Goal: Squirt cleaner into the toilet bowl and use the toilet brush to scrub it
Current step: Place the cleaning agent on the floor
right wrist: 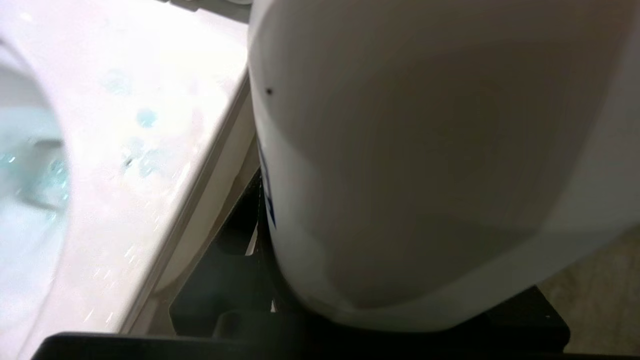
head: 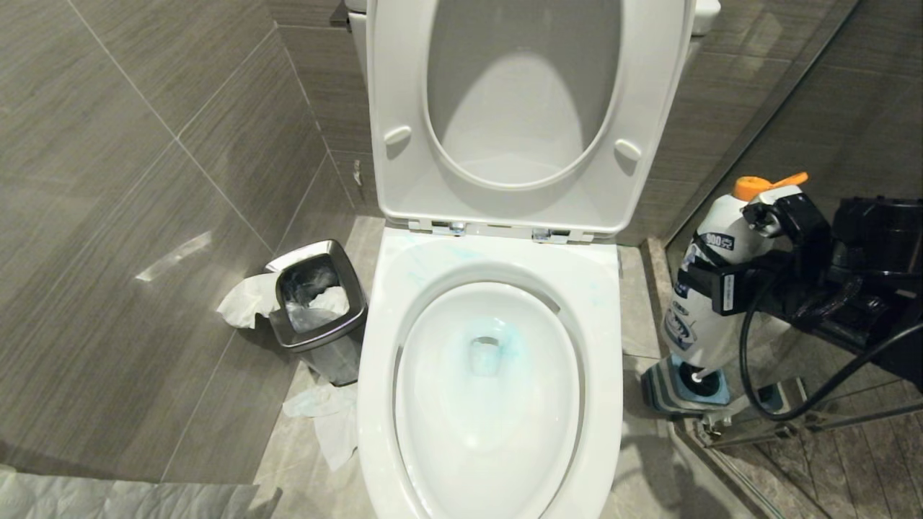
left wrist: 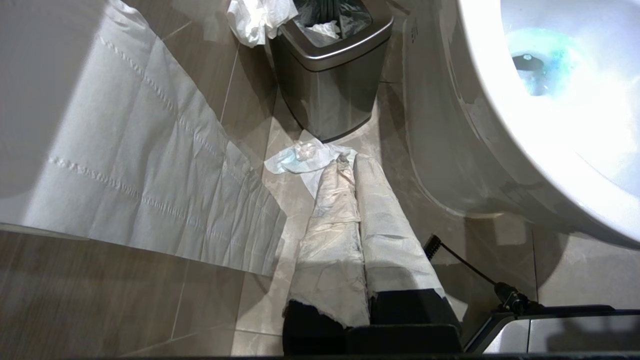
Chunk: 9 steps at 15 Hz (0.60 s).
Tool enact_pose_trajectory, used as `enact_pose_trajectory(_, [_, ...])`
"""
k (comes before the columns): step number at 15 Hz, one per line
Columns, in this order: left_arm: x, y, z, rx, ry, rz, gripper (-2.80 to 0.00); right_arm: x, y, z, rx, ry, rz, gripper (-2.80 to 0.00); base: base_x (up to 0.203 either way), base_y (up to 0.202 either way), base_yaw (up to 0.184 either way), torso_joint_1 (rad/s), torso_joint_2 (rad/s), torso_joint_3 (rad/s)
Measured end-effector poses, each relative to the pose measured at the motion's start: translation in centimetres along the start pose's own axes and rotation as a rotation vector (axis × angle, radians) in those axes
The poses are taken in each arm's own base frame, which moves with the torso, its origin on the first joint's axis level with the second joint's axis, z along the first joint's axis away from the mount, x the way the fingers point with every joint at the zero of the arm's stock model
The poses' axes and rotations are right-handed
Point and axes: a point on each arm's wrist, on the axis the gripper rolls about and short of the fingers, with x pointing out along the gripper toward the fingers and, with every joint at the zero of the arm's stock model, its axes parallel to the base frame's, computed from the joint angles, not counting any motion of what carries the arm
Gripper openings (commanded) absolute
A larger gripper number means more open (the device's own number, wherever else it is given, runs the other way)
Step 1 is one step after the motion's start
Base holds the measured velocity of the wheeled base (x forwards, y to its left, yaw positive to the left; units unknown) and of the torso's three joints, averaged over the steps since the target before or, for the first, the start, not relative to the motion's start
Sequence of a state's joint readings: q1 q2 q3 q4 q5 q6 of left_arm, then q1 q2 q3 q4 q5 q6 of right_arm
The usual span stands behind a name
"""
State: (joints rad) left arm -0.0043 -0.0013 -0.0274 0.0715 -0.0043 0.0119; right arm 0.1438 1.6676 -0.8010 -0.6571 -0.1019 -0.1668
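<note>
Setting the cleaner bottle (head: pixel 710 288) down on the floor right of the toilet bowl (head: pixel 490 389), the right claw (head: pixel 721 277) grasps its body; keep it upright, clear of the toilet brush (head: pixel 698 375) below. Left claw (left wrist: pixel 350 220) is clenched, parked.

I'm looking down into a bathroom. A white toilet bowl (head: pixel 613 375) is sitting open before me, its seat and lid (head: pixel 530 108) standing raised against grey tiled walls (head: pixel 144 180). A steel waste bin (head: pixel 317 306) is overflowing with tissue beside it, toilet paper (left wrist: pixel 150 165) is trailing over the tiled floor (head: pixel 638 303), and teal cleaner (head: pixel 505 346) is tinting the water.
</note>
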Motion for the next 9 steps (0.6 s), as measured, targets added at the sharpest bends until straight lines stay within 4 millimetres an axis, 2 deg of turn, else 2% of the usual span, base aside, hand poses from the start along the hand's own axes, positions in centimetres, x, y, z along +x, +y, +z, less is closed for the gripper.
enact_pose_trajectory(7, [0.0,0.0,0.0,0.001,0.001,-0.001,-2.80,9.9,0.7,-7.7,0.031,-0.172,-0.027,-2.80,0.000,0.000,0.000,0.000,0.00,0.000])
enact_pose_trajectory(9, [0.0,0.0,0.0,0.001,0.000,-0.001,-2.80,12.7,1.1,-9.3,0.035,-0.233,-0.037,-2.80,0.000,0.000,0.000,0.000,0.00,0.000])
